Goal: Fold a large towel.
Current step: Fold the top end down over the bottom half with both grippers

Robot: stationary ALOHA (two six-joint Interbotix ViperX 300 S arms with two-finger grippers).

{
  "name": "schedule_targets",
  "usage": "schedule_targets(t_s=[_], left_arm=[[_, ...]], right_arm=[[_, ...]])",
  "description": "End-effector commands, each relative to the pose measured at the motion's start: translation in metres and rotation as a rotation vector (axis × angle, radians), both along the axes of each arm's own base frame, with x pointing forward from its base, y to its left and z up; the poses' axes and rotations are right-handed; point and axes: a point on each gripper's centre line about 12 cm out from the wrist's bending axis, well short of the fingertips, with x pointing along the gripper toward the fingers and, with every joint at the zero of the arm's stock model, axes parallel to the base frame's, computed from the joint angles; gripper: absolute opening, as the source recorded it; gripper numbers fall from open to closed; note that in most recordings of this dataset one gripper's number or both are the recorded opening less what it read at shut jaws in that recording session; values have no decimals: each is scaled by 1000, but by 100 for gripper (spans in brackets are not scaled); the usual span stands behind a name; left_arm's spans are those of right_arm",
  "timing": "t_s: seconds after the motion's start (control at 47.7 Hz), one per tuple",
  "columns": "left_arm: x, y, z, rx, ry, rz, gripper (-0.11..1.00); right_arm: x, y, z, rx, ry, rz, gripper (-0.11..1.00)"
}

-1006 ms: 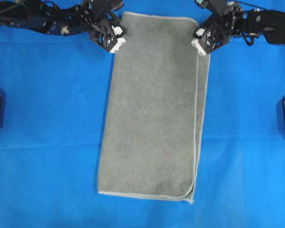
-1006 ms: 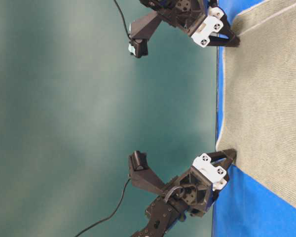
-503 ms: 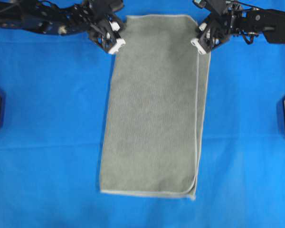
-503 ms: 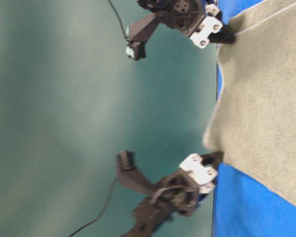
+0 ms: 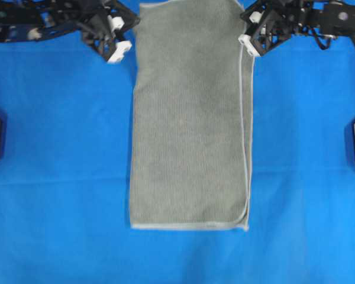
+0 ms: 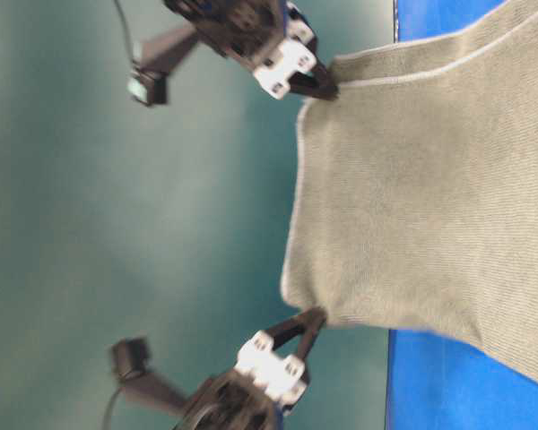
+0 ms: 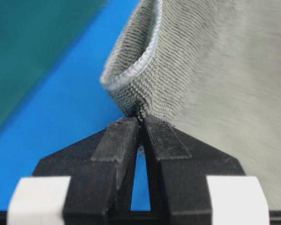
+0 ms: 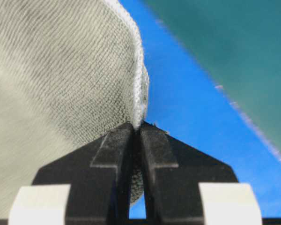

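Your large grey-green microfibre towel with the pale stitched hem (image 5: 189,130) lies as a long strip on the blue-covered table (image 5: 59,177), its long axis running from the arms toward the free hem at the near end. Both far corners are lifted off the table. Your left claw (image 7: 140,119) is pinched closed on one corner, your right claw (image 8: 136,126) closed on the other. The free hem lies straight ahead of both claws, equally distant, so I judge the coming fold carries both corners along that axis together.
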Motion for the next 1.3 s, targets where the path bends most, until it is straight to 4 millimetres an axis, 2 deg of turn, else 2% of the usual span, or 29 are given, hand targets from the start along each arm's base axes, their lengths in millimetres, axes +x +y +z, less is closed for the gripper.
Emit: schedule_targets(t_s=[0.0,0.168,0.293,0.419,0.524,0.817,0.985,1.215,1.278], left_arm=[[-4,-33,21,24,-51,-77,3],[-18,-112,12,3,-37,-289,3],[-27,-169,1,-39,-18,-452,3],[-30,-208,-9,-100,6,-549,3],[-28,-234,-28,-160,63,-593,3],[-5,-278,-75,-207,189,-658,3],[1,-282,-77,-214,180,-660,3],[4,-283,-73,-214,149,-662,3],[4,-284,-73,-214,147,-663,7]], right_arm=[[0,33,21,-19,-26,62,5],[-7,110,19,26,11,220,5],[-13,158,13,98,21,311,5],[-15,193,4,174,30,356,5],[-14,215,-9,216,63,381,5],[-3,247,-43,277,122,420,5],[5,257,-51,312,88,463,5],[8,260,-53,329,71,473,5],[8,263,-52,334,65,480,6]])
